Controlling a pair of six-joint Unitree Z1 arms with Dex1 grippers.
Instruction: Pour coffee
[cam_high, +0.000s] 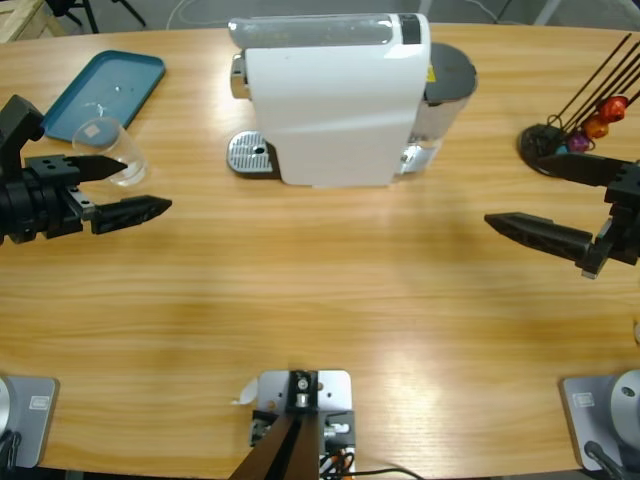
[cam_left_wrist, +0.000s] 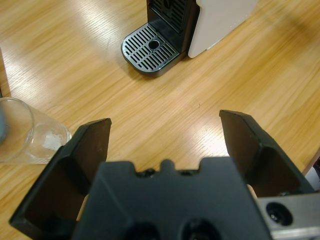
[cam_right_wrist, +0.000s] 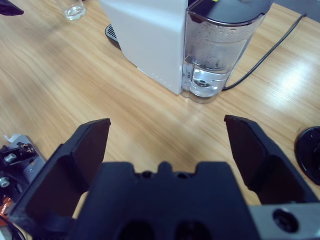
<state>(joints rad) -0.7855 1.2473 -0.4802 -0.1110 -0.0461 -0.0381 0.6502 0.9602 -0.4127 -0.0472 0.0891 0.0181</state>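
Both claws hang apart and empty over the bench (cam_high: 320, 300). The left claw (cam_high: 125, 187) sits beside a clear glass (cam_high: 110, 150). The right claw (cam_high: 560, 205) faces the white coffee machine (cam_high: 335, 100).

Scene is evenly and brightly lit from overhead. Pale glare streaks are seen on the wooden table (cam_high: 330, 290) near its front edge in the high view, and beside the clear water tank (cam_right_wrist: 215, 55) in the right wrist view. Soft, short shadows are cast under the white machine (cam_high: 330, 100) and both grippers. Gripper bodies at the wrist views' bottom edge are slightly blurred; bkgd stays sharp. Edge distortion is not noticeable.
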